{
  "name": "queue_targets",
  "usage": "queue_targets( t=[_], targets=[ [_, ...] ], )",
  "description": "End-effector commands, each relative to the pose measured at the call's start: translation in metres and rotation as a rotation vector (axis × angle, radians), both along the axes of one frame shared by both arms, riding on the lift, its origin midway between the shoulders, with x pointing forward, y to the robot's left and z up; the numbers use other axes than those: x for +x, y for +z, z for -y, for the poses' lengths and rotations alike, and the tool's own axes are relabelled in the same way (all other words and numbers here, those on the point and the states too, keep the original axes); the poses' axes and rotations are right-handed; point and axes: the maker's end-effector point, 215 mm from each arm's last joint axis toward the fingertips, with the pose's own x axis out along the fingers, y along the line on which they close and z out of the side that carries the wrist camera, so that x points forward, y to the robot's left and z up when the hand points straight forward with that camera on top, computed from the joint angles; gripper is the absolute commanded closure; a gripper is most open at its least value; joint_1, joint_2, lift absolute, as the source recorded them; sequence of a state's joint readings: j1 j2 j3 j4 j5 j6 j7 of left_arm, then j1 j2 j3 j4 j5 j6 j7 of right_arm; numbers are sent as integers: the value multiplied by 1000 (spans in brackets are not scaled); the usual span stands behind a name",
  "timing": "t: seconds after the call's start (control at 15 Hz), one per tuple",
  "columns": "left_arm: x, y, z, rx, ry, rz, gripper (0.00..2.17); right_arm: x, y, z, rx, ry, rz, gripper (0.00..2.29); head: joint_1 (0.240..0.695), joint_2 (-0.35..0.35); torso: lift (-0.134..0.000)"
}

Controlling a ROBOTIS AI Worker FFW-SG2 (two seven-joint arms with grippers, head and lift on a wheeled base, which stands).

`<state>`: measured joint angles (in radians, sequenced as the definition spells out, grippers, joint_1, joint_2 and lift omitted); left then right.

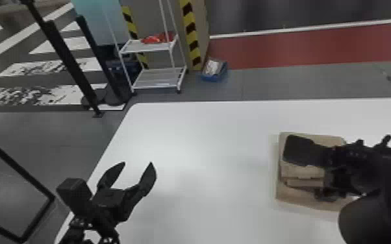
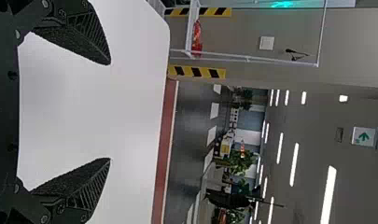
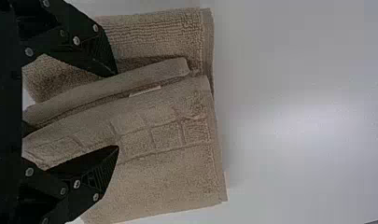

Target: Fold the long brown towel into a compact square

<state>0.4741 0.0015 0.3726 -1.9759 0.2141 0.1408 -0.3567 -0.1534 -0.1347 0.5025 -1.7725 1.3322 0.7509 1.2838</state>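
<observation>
One brown towel [image 1: 300, 196], partly masked by the released right gripper [image 1: 305, 175], exposed from that gripper's 6 to 12 o'clock, left gripper [image 1: 138, 163] likewise released.

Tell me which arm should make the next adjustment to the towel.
Right, I'd judge: the right fingers are open over the towel, while the left fingers, also open, are well to its left.
</observation>
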Motion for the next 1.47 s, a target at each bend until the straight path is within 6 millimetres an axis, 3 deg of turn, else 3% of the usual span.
queue_targets(
  t=[0.0,0.4,0.53,0.67,0.73,1.07,1.27,1.4],
  targets=[
    [0,0,0,-5,3,1,167,1,1,-5,12,-10,3,566,695,279,-125],
    [-1,0,-2,-10,6,2,167,5,7,-8,42,-38,21,707,695,284,-125],
    [0,3,0,-9,2,8,167,5,8,-9,48,-40,23,937,695,287,-125],
    [1,7,4,-9,-9,14,167,5,9,-11,61,-39,24,947,695,288,-125],
    [1,10,9,-10,-24,17,167,6,13,-10,68,-44,30,1075,695,287,-125],
    [-3,7,58,-41,-166,16,211,16,40,-9,142,-62,73,1092,695,256,-125],
    [-8,-6,105,-66,-290,-2,275,18,56,-15,174,-57,99,1092,695,211,-125],
    [-13,-18,134,-95,-354,-22,444,22,70,-12,207,-82,117,1092,695,183,-125]
  ],
)
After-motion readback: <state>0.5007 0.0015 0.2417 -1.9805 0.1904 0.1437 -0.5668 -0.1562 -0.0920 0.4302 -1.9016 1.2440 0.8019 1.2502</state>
